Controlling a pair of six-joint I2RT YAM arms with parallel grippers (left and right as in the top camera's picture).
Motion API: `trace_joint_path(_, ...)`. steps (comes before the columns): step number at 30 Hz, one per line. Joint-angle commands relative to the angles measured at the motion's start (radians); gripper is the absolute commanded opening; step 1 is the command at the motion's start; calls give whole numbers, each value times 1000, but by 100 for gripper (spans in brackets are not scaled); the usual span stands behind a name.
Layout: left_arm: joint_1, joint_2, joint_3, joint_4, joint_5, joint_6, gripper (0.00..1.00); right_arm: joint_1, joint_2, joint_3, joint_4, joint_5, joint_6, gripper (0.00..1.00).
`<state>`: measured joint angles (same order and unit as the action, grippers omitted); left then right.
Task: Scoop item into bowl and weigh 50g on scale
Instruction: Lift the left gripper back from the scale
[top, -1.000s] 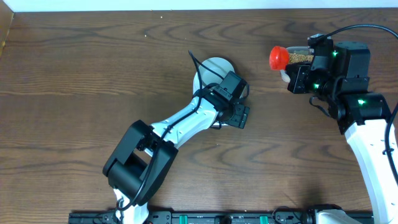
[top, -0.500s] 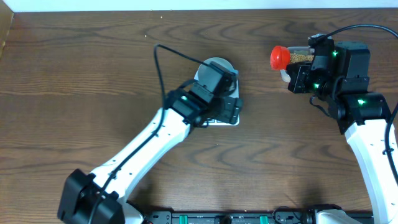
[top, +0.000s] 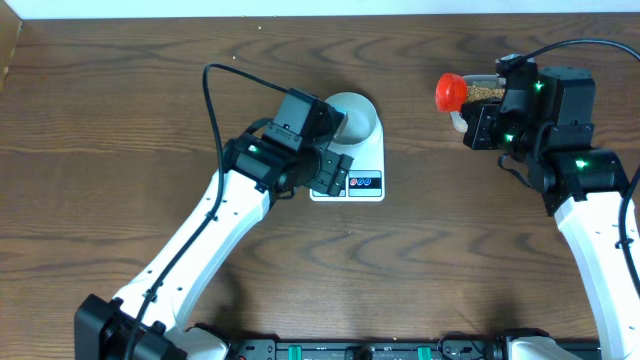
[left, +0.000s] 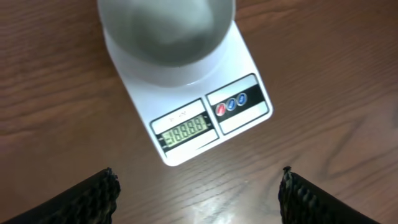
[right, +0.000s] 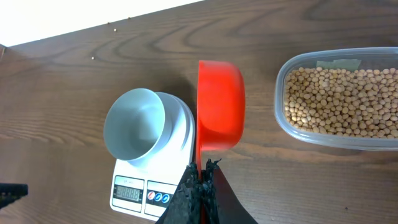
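The pale blue-white bowl (top: 357, 117) stands empty on the white scale (top: 365, 160); both also show in the left wrist view, bowl (left: 166, 31) and scale (left: 245, 74), whose lit display (left: 184, 130) shows digits. My left gripper (left: 199, 190) is open and empty high above the scale's left side. My right gripper (right: 202, 177) is shut on the thin handle of a red scoop (right: 220, 106), held empty in the air between the scale (right: 177, 155) and a clear tub (right: 339, 140) of tan beans (right: 339, 102). In the overhead view the scoop (top: 447, 92) hangs beside the beans (top: 483, 92).
The tub of beans sits at the back right of the dark wooden table (top: 130, 110), partly under my right arm. The table's far edge meets a white wall. A black cable loops above my left arm.
My left arm has swung left and up over the scale, uncovering the bowl and the scale's front. The right arm and scoop have not moved.
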<state>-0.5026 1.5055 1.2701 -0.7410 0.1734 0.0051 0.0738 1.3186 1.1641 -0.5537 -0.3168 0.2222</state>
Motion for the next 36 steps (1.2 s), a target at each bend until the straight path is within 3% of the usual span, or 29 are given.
trace_joint_path(1,34,-10,5,-6,-11,47,96,-5,4,18,4,27,-14,1)
trace_joint_path(4,55,-10,5,-6,-11,47,100,-5,4,18,5,31,-15,1)
trace_joint_path(13,73,-10,5,-9,-10,48,99,-5,4,19,19,30,-70,1)
trace_joint_path(25,73,-10,5,-18,28,269,98,-5,4,18,15,-8,-134,1)
trace_joint_path(36,73,-10,5,-29,27,316,98,-5,4,18,11,-23,-134,1)
